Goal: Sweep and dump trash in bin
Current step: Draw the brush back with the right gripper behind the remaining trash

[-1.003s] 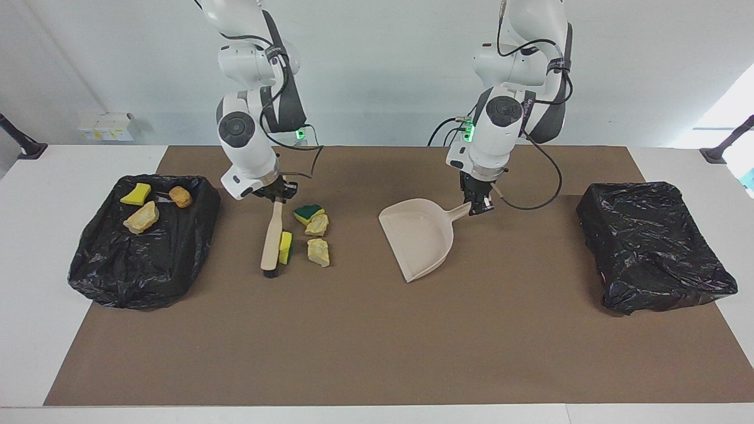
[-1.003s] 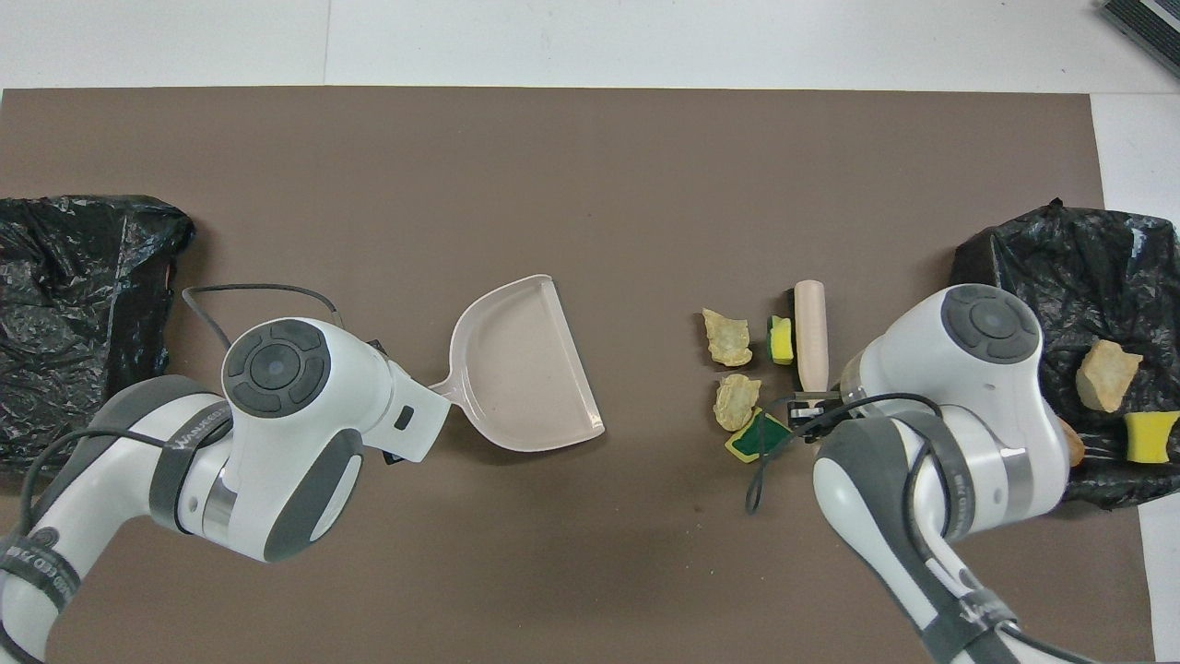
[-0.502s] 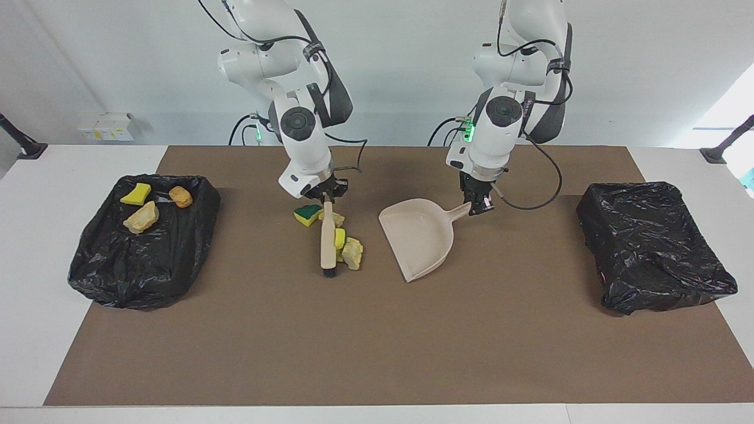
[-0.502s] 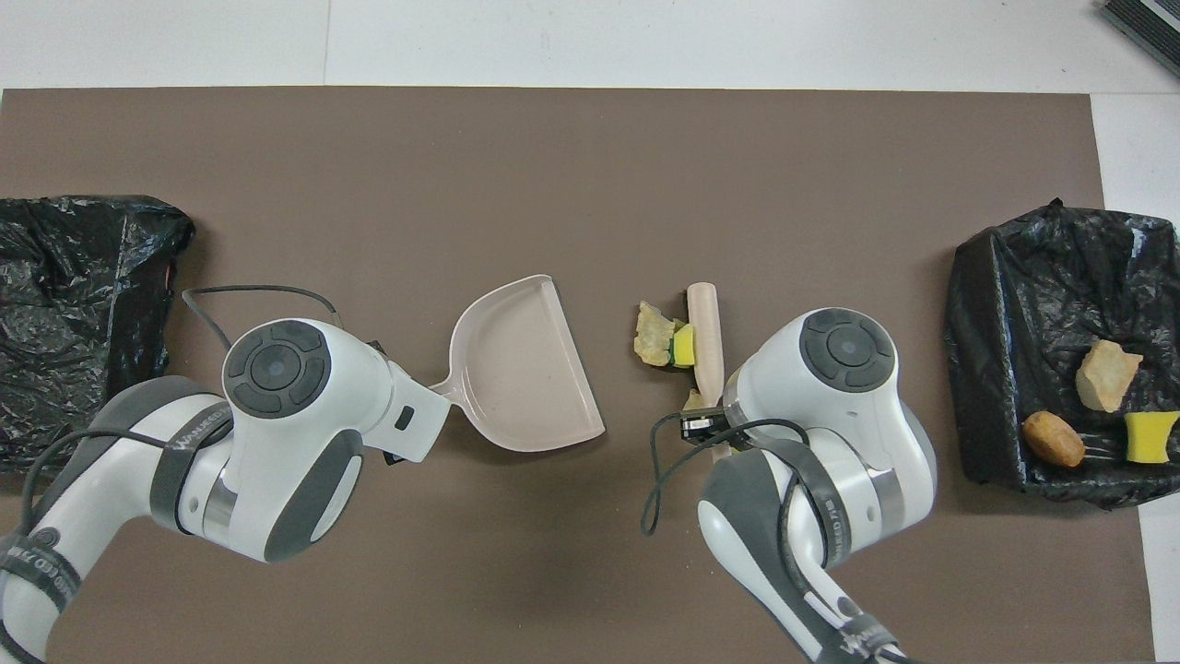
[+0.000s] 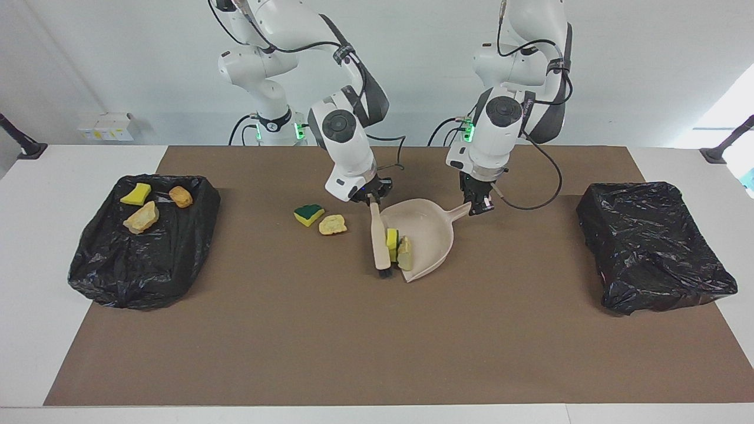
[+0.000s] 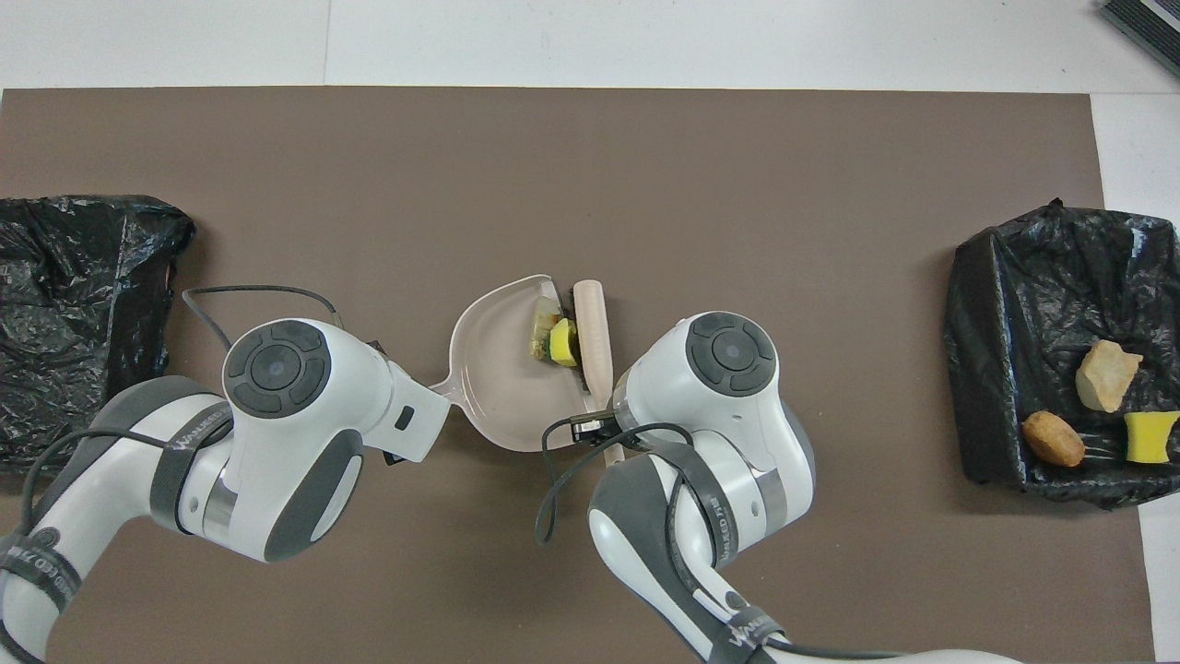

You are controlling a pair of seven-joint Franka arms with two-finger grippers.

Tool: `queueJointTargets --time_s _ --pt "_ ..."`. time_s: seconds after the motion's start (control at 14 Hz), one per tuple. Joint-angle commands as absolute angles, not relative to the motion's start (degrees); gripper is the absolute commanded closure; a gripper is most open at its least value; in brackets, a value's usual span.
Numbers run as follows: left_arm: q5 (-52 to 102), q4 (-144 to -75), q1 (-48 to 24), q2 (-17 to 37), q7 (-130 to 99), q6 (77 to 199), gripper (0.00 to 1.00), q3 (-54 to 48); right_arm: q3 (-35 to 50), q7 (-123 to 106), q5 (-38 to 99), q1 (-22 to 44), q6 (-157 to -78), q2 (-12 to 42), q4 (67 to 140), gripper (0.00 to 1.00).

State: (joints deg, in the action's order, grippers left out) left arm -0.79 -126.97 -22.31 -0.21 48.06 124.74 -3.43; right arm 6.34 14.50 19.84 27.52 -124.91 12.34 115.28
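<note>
Now brush (image 5: pixel 379 242) seemingly presses two scraps (image 5: pixel 398 247) into dustpan (image 5: pixel 433 235)

Seven small sponge and crumbly trash scraps (image 5: pixel 398 246): two in beige plastic dustpan (image 5: pixel 436 235), two on brown mat (image 5: pixel 353 330), three in black-lined bin (image 5: pixel 118 277)

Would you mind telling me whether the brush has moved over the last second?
Yes. The brush, held by the right gripper, has swept away from the bin holding three scraps to the mouth of the dustpan, which stayed put.
</note>
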Motion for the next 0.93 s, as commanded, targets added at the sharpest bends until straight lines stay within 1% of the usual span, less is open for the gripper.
queueJointTargets --time_s 0.0,0.14,0.29,0.36,0.65,0.86 --pt "-0.44 -128.58 -23.55 -1.14 47.29 126.12 1.0 -2.72 6.24 8.01 28.19 27.42 -124.55 11.96 113.21 1.0" --pt "-0.44 -128.58 -23.55 -1.14 47.29 126.12 1.0 -2.72 6.07 8.61 28.48 26.81 -121.83 9.16 113.2 1.0" --pt "-0.44 -128.58 -23.64 -1.23 48.33 125.77 1.0 -2.72 5.28 10.18 27.78 26.02 -116.74 6.43 113.38 1.0" --pt "-0.53 -128.67 -23.9 -1.49 48.86 124.9 1.0 -2.72 5.27 11.67 26.29 24.36 -114.46 4.85 113.55 1.0" --pt "-0.53 -128.58 -29.43 -2.11 47.9 123.93 1.0 -2.72 5.36 17.02 18.12 19.96 -104.96 1.32 113.82 1.0" --pt "-0.53 -128.67 -31.02 -2.28 47.03 124.01 1.0 -2.81 5.71 31.96 13.64 19.95 -104.42 -1.57 117.67 1.0"
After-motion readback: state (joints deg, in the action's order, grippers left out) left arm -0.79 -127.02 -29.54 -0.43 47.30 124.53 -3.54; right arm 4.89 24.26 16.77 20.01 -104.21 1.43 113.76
